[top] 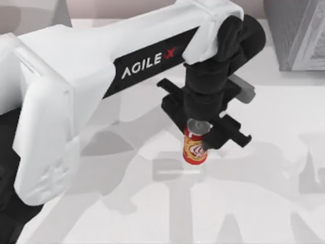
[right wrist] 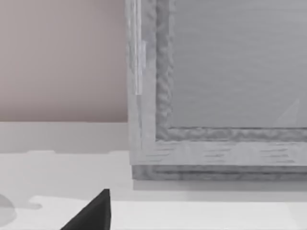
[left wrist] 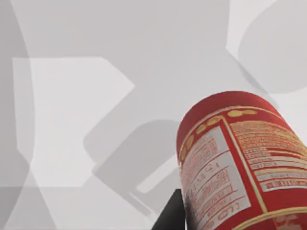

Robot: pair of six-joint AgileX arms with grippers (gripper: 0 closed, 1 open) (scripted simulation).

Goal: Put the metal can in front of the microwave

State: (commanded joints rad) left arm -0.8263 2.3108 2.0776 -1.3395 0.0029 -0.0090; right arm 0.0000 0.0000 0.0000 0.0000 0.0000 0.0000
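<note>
It was a rendered simulation set: a plain white bench (top: pixel 264 203), a bare pinkish wall behind, and a flat-shaded white AgileX arm (top: pixel 76 76).

The metal can (top: pixel 195 148) is red with an orange-yellow panel and a white swirl on its side, a shiny silver top, and, in the left wrist view, a grey-white panel of red print edged in yellow. The left arm (top: pixel 76 76) is white with a black band lettered in white, its left gripper (top: pixel 203 133) black. The bench (top: pixel 264 203) is white with grey shadows; the speckled grey box (top: pixel 297 30) is framed in paler grey.
</note>
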